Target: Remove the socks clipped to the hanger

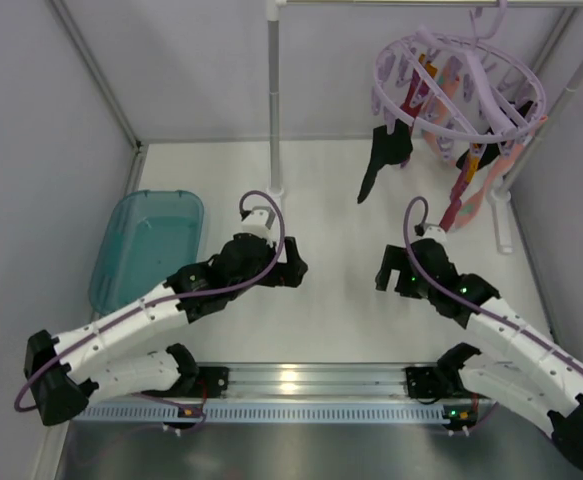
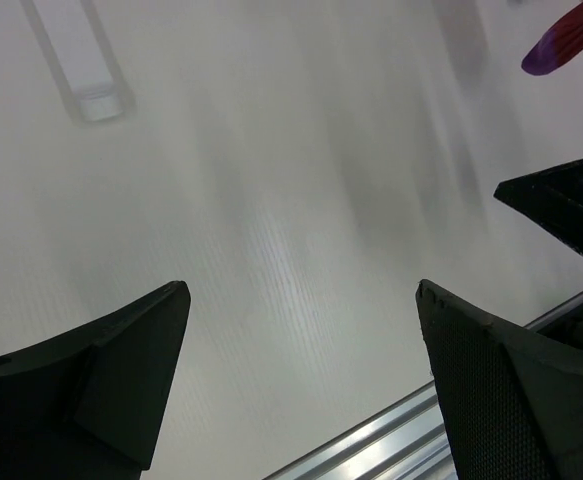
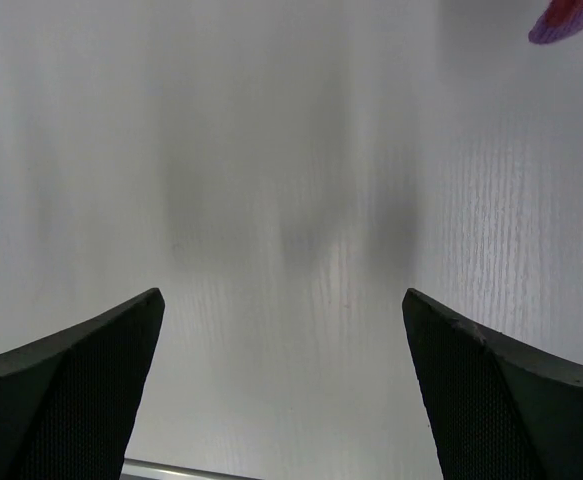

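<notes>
Presently: left gripper (image 1: 293,265), right gripper (image 1: 385,275) both released, empty, low over table (image 1: 331,330); socks (image 1: 385,148) hang clipped on hanger (image 1: 479,88), far right. Risk I foresee: sideways tug swings hanger, sock fails to release.

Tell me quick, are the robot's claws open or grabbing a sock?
Left claw: open, holding nothing.
Right claw: open, holding nothing.

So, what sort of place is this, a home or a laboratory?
Probably a laboratory test cell: a white table enclosed by grey panel walls, two robot arms bolted to a metal rail, and a lilac hanger with socks hung as a staged prop.
</notes>
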`<state>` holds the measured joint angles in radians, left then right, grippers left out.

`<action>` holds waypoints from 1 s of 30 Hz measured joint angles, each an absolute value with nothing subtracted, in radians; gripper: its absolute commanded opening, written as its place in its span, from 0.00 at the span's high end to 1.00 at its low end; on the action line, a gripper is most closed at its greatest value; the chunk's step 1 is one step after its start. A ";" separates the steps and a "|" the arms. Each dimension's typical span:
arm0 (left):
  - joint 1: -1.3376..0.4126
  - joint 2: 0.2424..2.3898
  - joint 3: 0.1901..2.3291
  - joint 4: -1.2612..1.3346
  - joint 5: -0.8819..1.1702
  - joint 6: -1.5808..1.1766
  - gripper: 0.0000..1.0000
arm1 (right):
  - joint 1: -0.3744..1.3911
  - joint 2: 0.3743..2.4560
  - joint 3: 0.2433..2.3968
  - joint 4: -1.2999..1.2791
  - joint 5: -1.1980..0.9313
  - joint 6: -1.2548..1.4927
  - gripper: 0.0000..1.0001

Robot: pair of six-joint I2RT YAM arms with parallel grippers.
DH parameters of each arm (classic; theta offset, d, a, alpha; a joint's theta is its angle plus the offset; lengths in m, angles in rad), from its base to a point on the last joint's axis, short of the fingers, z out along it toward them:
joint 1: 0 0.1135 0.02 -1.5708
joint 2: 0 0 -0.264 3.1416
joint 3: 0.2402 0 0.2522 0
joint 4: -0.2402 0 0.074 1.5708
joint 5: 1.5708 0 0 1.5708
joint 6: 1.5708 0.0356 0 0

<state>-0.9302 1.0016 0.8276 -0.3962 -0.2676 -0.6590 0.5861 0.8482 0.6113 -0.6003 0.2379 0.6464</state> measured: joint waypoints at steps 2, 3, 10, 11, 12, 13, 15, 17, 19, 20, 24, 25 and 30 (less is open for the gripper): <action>-0.930 1.040 0.870 -0.392 -0.265 -0.637 0.01 | 0.586 0.827 0.622 -0.610 0.240 0.643 0.01; -0.930 1.059 0.890 -0.387 -0.259 -0.623 0.01 | 0.586 0.817 0.632 -0.615 0.241 0.637 0.01; -0.893 1.191 1.019 -0.332 -0.168 -0.508 0.05 | 0.586 0.778 0.789 -0.656 0.261 0.591 0.00; -0.870 1.210 1.034 -0.313 -0.133 -0.492 0.05 | 0.586 0.774 0.815 -0.661 0.266 0.585 0.01; -0.849 1.226 1.045 -0.293 -0.105 -0.478 0.05 | 0.586 0.772 0.840 -0.670 0.270 0.579 0.01; -0.820 1.248 1.061 -0.270 -0.069 -0.464 0.05 | 0.586 0.771 0.863 -0.678 0.273 0.575 0.01; -0.769 1.295 1.099 -0.229 -0.008 -0.434 0.02 | 0.586 0.770 0.915 -0.688 0.276 0.567 0.01; -0.738 1.347 1.150 -0.204 0.024 -0.407 0.02 | 0.586 0.772 0.955 -0.698 0.275 0.563 0.00; -0.729 1.429 1.230 -0.165 0.056 -0.373 0.01 | 0.586 0.778 1.000 -0.708 0.275 0.558 0.01; -0.729 1.470 1.271 -0.155 0.070 -0.360 0.01 | 0.586 0.783 1.022 -0.713 0.274 0.557 0.01; -0.733 1.606 1.397 -0.108 0.114 -0.317 0.01 | 0.586 0.788 1.078 -0.726 0.270 0.554 0.01; -0.733 1.634 1.419 -0.094 0.122 -0.308 0.01 | 0.586 0.788 1.085 -0.727 0.266 0.553 0.01; -0.734 1.713 1.443 -0.004 0.133 -0.243 0.01 | 0.586 0.790 1.108 -0.739 0.223 0.551 0.01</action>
<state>-0.7338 1.7126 1.4433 -0.0044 0.1333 -0.2428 0.5861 0.7902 1.1076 -0.7391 0.2234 0.5510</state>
